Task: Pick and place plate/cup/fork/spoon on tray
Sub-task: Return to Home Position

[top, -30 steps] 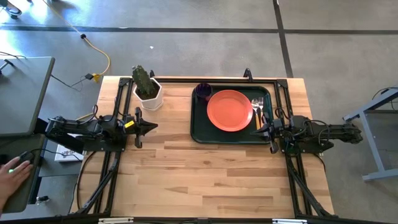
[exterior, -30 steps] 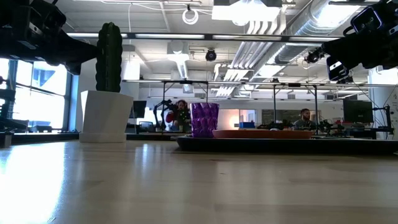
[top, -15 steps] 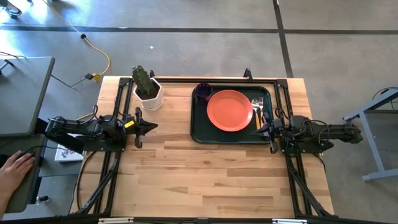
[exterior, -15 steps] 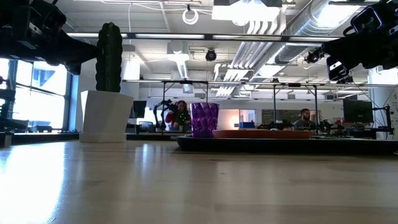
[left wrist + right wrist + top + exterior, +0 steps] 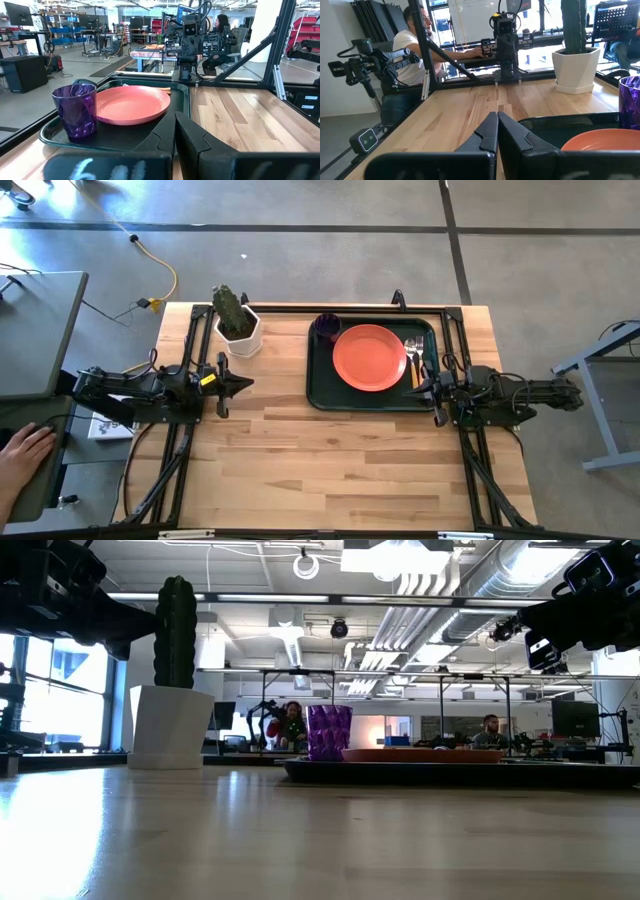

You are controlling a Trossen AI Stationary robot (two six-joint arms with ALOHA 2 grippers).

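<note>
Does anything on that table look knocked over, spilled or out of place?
Nothing stands out. The plate, cup, fork and spoon sit neatly on the tray, and the cactus pot stands upright.

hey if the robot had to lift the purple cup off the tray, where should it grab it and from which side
Probably by the rim, coming straight down. The cup stands upright with its mouth open in a far corner of the tray, and the plate sits close beside it. One finger inside the wall and one outside, on the side away from the plate, looks safest.
</note>
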